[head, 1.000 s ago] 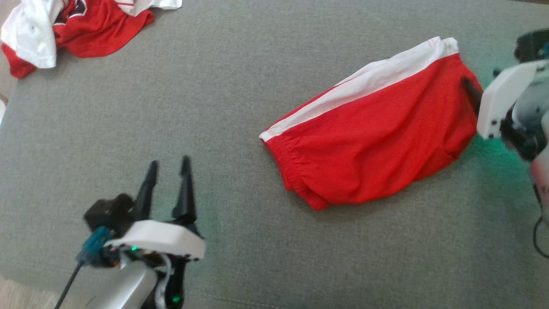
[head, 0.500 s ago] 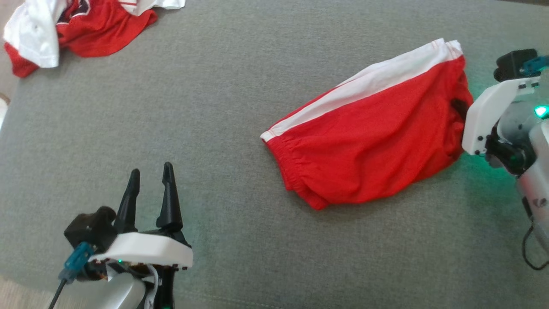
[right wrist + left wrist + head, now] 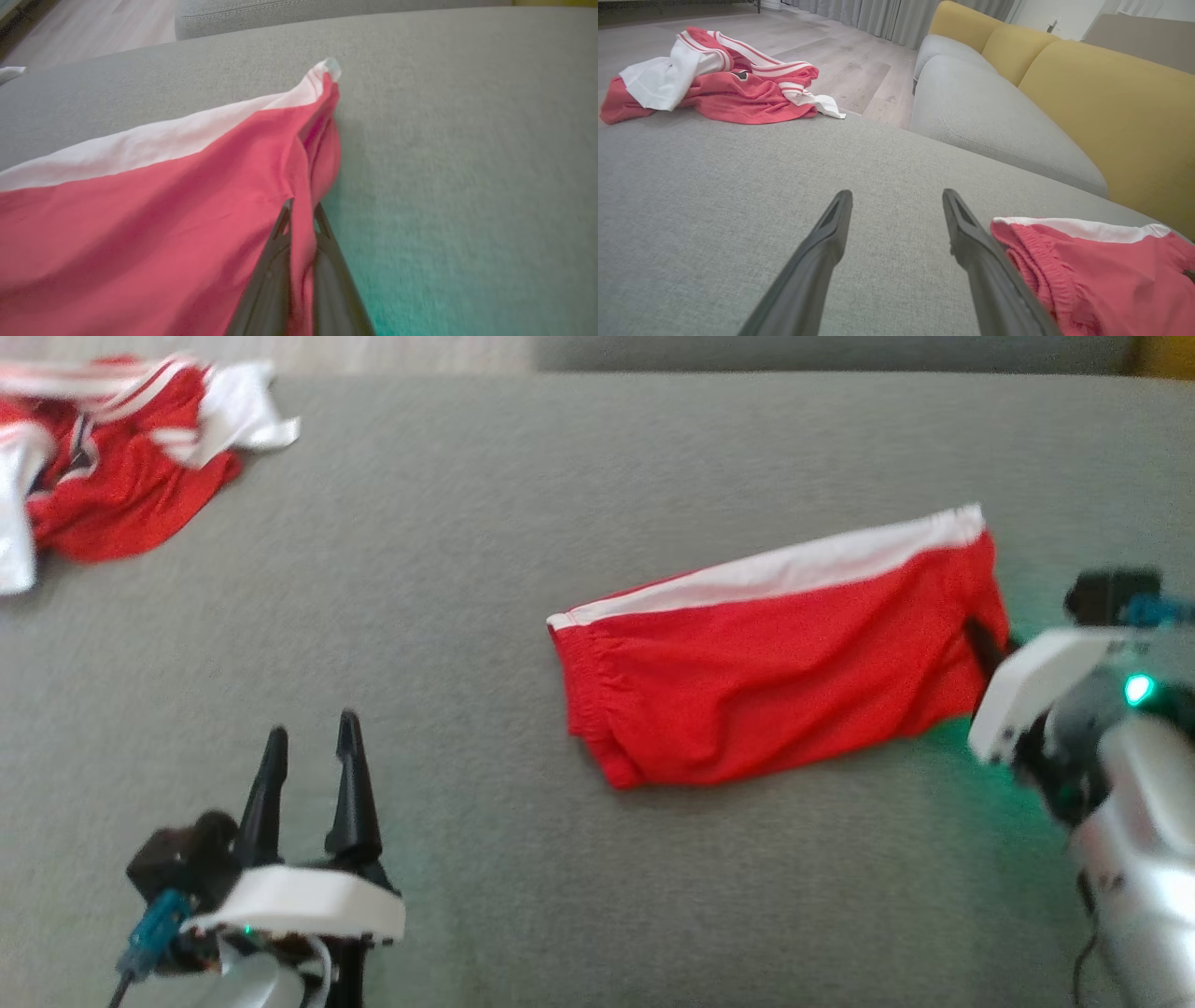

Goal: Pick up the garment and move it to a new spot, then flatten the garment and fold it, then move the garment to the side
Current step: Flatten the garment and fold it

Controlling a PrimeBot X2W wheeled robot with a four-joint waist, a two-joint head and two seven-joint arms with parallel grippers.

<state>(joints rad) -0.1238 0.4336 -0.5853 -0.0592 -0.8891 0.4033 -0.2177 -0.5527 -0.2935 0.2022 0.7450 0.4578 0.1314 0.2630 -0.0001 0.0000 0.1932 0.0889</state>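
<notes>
— Where does the garment lie?

— On the grey cushion, right of centre in the head view. It is a pair of red shorts, folded flat, with the white side stripe along the far edge and the gathered waistband toward the left.

— And the right gripper?

— At the garment's right-hand end. Its two dark fingers are drawn close together with a fold of red cloth pinched between them; the right wrist view shows the fabric running down between the fingers. A green glow falls on the cushion just beside it.

— The left gripper?

— At the lower left, apart from the garment. Its fingers stand spread with nothing between them, pointing across bare cushion. In the left wrist view the waistband sits just past the right-hand finger.

— Anything else on the cushion?

— A heap of red and white clothes at the far left corner, well apart from the shorts. Beyond it, the left wrist view takes in a sofa with a yellow back.
</notes>
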